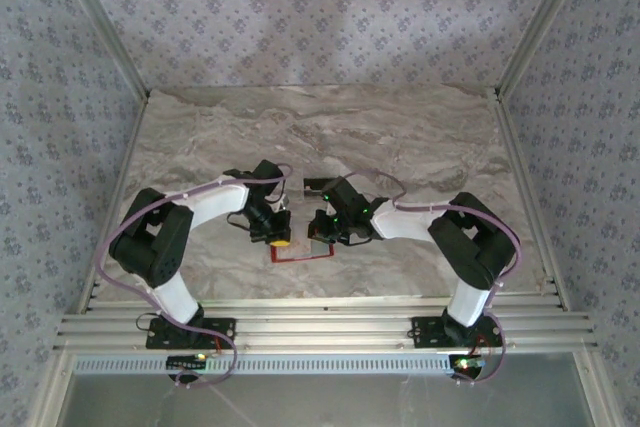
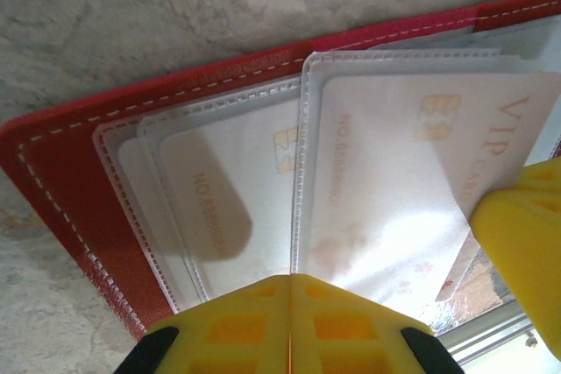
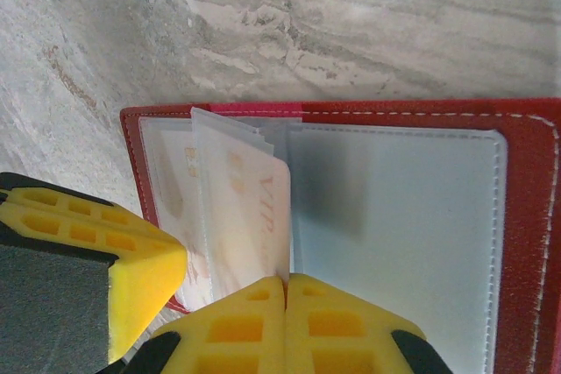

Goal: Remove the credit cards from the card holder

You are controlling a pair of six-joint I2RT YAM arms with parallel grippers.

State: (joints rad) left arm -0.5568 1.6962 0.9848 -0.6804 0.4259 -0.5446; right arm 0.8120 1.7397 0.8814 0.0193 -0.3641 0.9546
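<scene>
Left claw (image 2: 290, 282), right claw (image 3: 286, 285) — each pressed together — at credit cards (image 2: 394, 172) inside open card holder (image 2: 61, 172).

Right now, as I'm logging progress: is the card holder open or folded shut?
Open. The card holder lies spread flat on the table, its clear sleeves fanned out, credit cards inside them.

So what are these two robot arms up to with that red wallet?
They are working on an open red card holder that lies flat on the marble table. The left gripper and the right gripper are both closed right at the edge of its clear plastic sleeves. The credit cards sit inside those sleeves, not yet pulled out.
</scene>
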